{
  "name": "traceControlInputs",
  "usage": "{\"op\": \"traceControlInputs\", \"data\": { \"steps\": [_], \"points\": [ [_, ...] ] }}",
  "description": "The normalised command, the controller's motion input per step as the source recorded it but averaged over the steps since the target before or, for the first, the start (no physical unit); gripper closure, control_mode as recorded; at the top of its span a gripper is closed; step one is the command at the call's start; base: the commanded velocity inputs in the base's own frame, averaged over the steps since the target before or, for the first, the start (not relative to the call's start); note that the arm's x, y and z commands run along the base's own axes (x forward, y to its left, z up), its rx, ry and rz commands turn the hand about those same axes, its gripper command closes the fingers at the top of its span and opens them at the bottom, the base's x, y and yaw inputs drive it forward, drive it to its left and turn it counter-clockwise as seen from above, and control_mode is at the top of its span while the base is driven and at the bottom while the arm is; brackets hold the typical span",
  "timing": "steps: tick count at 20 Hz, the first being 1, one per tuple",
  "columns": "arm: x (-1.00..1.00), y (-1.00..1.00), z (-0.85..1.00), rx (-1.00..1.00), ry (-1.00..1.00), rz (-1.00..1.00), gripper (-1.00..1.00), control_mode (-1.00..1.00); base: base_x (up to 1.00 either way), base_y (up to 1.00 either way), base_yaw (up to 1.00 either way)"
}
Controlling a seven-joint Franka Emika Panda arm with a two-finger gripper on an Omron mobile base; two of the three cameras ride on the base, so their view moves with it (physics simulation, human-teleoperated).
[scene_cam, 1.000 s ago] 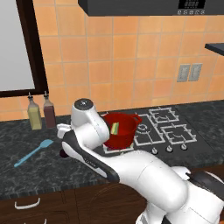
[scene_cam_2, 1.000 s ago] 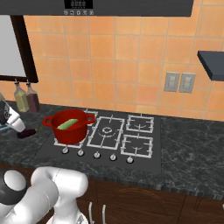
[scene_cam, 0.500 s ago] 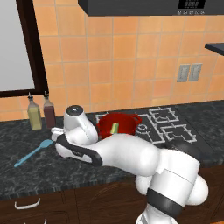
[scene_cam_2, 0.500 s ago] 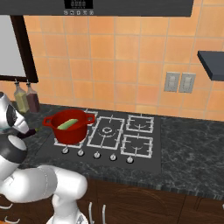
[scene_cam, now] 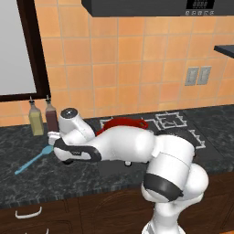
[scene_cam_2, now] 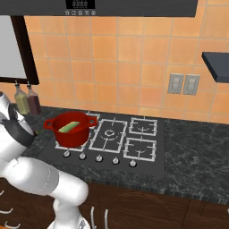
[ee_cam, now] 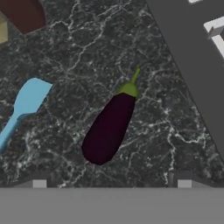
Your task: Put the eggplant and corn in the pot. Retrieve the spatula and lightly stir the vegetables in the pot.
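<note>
Our claw (ee_cam: pixel 111 183) hangs wide open over the counter (ee_cam: pixel 175 131), empty, with the eggplant (ee_cam: pixel 108 127) lying just ahead of its tips, centred between them, stem pointing away. To grip well we should descend straight and close across the plump middle, since the glossy skin may slip. The spatula (ee_cam: pixel 24 105) lies off to one side, near but apart. Farther off, the pot (scene_cam_2: pixel 70 130) holds the corn (scene_cam_2: pixel 68 127). Against a second ago, our arm has swung away from the pot and lowered toward the counter.

Orange tiled wall (scene_cam_2: pixel 120 67); black marbled counter (scene_cam_2: pixel 197 152); dark-framed window (scene_cam: pixel 18 50).
</note>
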Motion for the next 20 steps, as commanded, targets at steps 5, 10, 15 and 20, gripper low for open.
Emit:
{"op": "traceControlInputs", "data": {
  "steps": [5,10,15,20],
  "points": [
    [0.05,-0.01,-0.16,0.00,0.00,-0.01,-1.00,-1.00,0.00,0.00,0.00],
    [0.07,0.00,-0.29,0.00,0.00,-0.02,-1.00,-1.00,0.00,0.00,0.00],
    [0.28,0.00,-0.30,0.00,0.00,-0.05,-1.00,-1.00,0.00,0.00,0.00],
    [0.23,0.00,-0.27,0.00,0.00,-0.08,-1.00,-1.00,0.00,0.00,0.00]
  ]
}}
